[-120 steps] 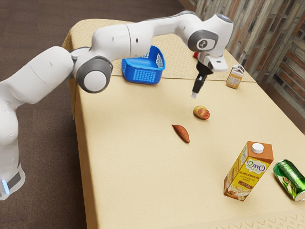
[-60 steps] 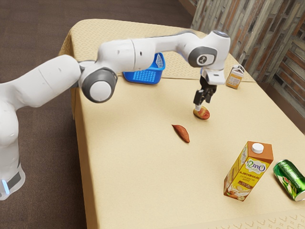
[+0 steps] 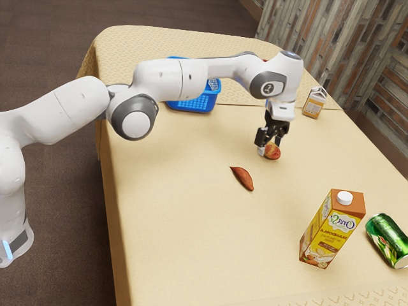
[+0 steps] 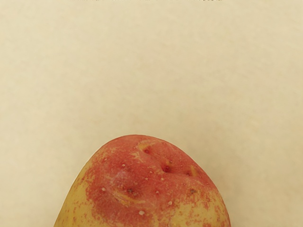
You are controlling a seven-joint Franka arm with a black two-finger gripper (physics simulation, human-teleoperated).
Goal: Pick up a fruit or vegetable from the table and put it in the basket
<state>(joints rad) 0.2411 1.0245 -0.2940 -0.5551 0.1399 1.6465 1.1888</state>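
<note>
Though dimpled, potato (image 4: 142,189) perhaps oval.

Exterior view count: 2 vegetables, 1 red-yellow potato (image 3: 273,152) right of center, 1 sweet potato (image 3: 243,178) near center. 2 cartons, 1 small carton (image 3: 313,105) upper right, 1 tall carton (image 3: 330,231) lower right. 1 green can (image 3: 387,240), lower right edge. 1 blue basket (image 3: 191,105), upper middle.

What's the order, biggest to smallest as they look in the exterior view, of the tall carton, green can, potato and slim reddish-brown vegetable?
1. Tall carton
2. Green can
Below these, unsure: potato and slim reddish-brown vegetable, as the gripper partly hides the potato.
</note>
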